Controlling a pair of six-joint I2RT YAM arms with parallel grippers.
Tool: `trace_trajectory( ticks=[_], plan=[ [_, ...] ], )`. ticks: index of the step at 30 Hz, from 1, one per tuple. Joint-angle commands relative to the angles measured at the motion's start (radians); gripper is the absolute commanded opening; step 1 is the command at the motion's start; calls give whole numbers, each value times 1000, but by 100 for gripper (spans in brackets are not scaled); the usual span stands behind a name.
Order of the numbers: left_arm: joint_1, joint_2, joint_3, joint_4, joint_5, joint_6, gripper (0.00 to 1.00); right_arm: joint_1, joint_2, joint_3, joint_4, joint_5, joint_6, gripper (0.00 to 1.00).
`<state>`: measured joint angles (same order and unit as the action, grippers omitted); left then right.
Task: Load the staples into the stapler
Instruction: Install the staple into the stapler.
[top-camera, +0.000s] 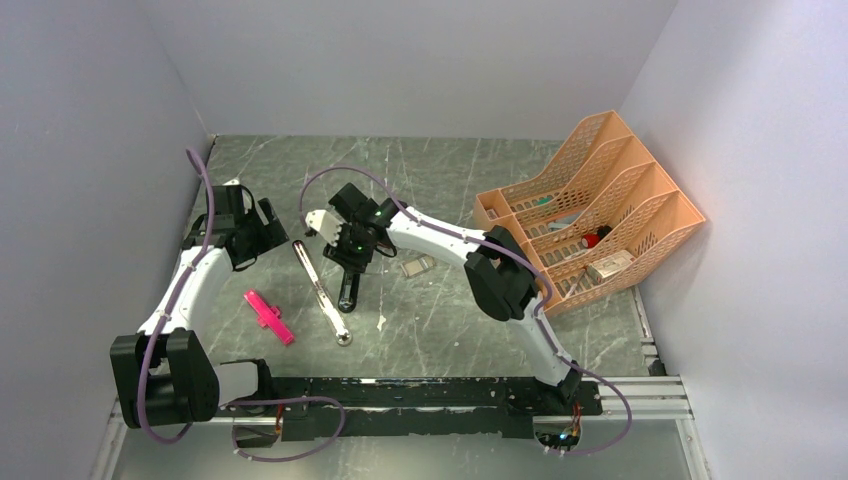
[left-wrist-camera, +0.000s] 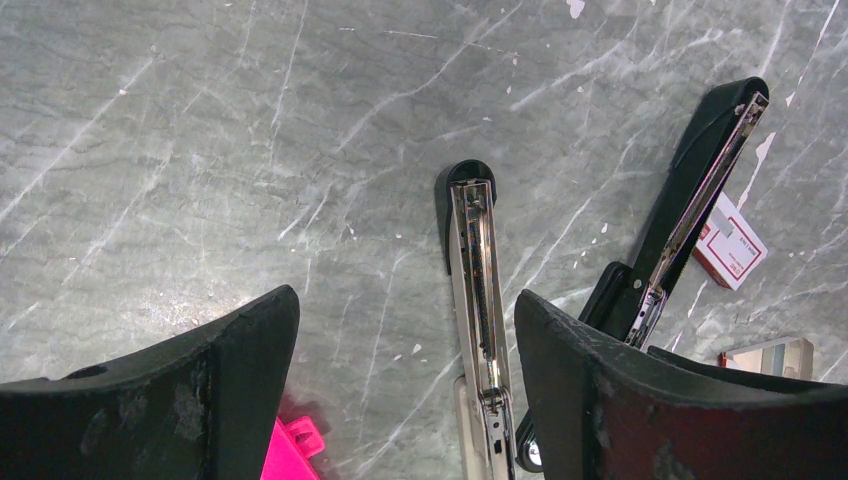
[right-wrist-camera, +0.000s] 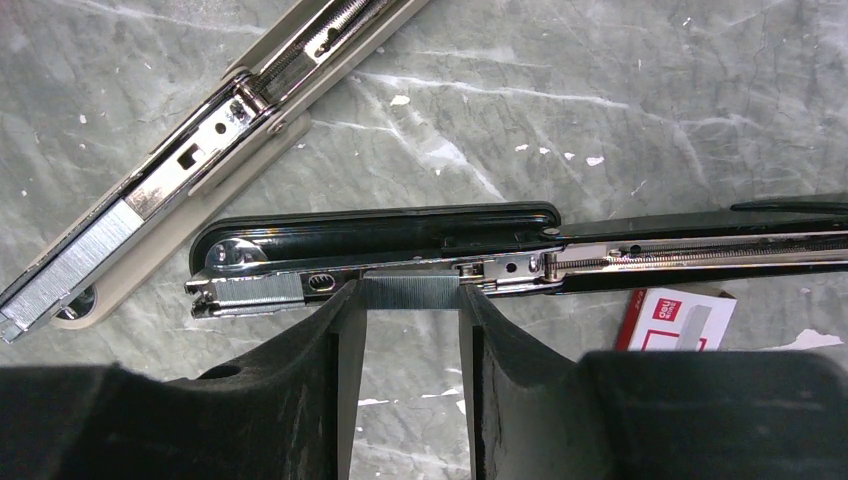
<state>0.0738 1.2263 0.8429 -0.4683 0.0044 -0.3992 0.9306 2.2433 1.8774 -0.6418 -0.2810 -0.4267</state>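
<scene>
right tool (right-wrist-camera: 408, 300) part-closed on a strip of staples (right-wrist-camera: 410, 292), held right at the open chrome rail of the black stapler (right-wrist-camera: 400, 225), which lies flat on the tabletop (right-wrist-camera: 620, 90). step: seating the strip. next: lower it square into the channel, then release. left tool (left-wrist-camera: 403, 300) wide open, empty.

The surface (top-camera: 440, 330) is grey-green marble with white veins and flecks. The stapler (right-wrist-camera: 380, 225) is glossy black with a chrome rail, and the staples (right-wrist-camera: 410, 292) are a finely ribbed silver strip. The other stapler (right-wrist-camera: 190, 170) is pale silver-grey with chrome inside. The small box (right-wrist-camera: 672, 318) is white with a red label. The cross-shaped piece (top-camera: 269, 317) is bright pink. The file rack (top-camera: 600, 200) is peach-orange lattice. The left fingers (left-wrist-camera: 230, 390) and right fingers (right-wrist-camera: 330, 400) are matt black, scuffed grey. The left arm (top-camera: 195, 280) and right arm (top-camera: 430, 235) are white with black joints
</scene>
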Motion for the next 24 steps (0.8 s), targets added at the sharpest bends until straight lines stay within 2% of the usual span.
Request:
trace_trajectory(
  ticks=[1,24],
  plan=[
    [-9,-14,33,17,4,11,83,-1,26,23,-10,-8,6,39],
    [-11,-13,32,17,2,13,83,0,48,26,-13,-11,6,42]
  ],
)
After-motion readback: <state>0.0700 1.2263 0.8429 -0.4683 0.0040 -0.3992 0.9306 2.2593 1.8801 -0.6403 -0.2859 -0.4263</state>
